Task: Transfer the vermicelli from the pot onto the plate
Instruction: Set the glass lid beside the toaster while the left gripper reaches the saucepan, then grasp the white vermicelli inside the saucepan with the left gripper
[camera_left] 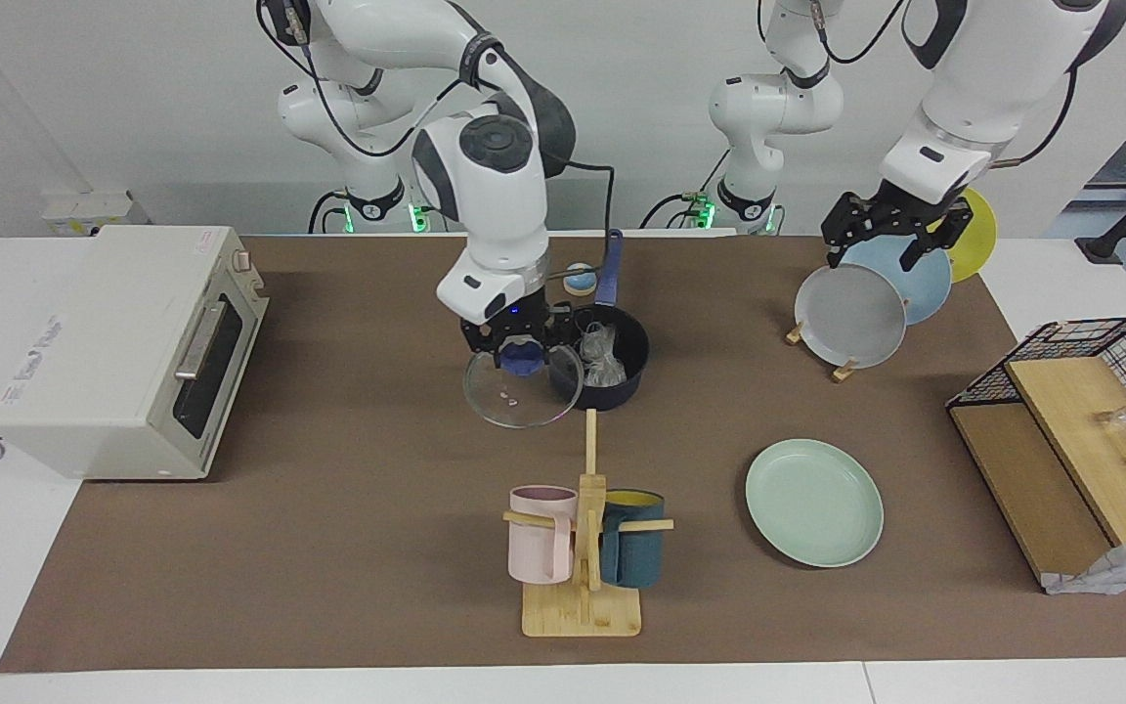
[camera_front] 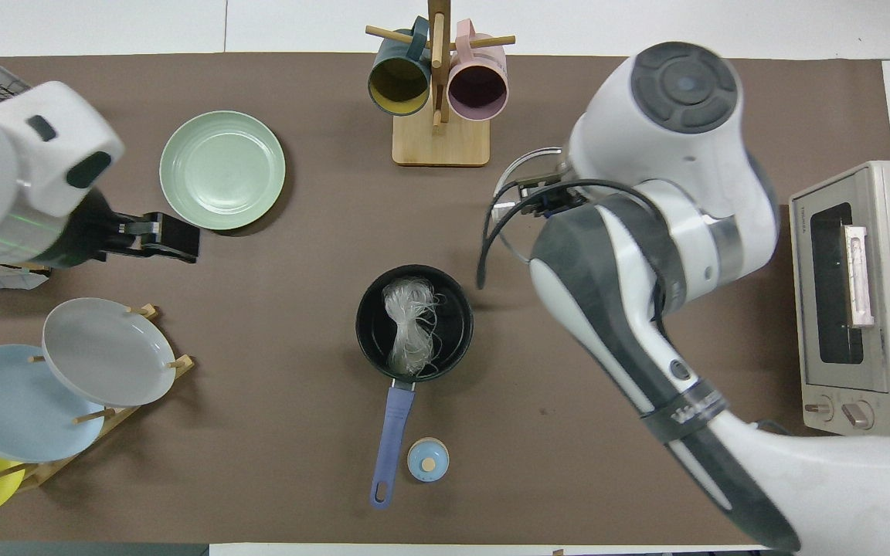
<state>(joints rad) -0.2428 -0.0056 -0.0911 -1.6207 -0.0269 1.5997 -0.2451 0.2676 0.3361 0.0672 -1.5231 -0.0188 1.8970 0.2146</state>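
The dark navy pot (camera_left: 633,360) (camera_front: 372,340) stands uncovered mid-table, its blue handle (camera_front: 391,432) pointing toward the robots. The white vermicelli (camera_left: 600,358) (camera_front: 412,324) lies inside it. The mint-green plate (camera_left: 814,502) (camera_front: 222,170) lies empty, farther from the robots than the pot, toward the left arm's end. My right gripper (camera_left: 522,354) is shut on the blue knob of the glass lid (camera_left: 514,396) (camera_front: 513,164), holding it tilted and low beside the pot. My left gripper (camera_left: 874,256) (camera_front: 178,236) is open and empty, up between the plate rack and the mint-green plate.
A wooden rack holds a grey plate (camera_left: 851,315), a light blue plate (camera_left: 920,279) and a yellow plate (camera_left: 975,230). A mug tree (camera_left: 584,548) stands farther out than the pot. A toaster oven (camera_left: 123,347), a wire basket (camera_left: 1091,430) and a small blue cap (camera_front: 428,460) are there too.
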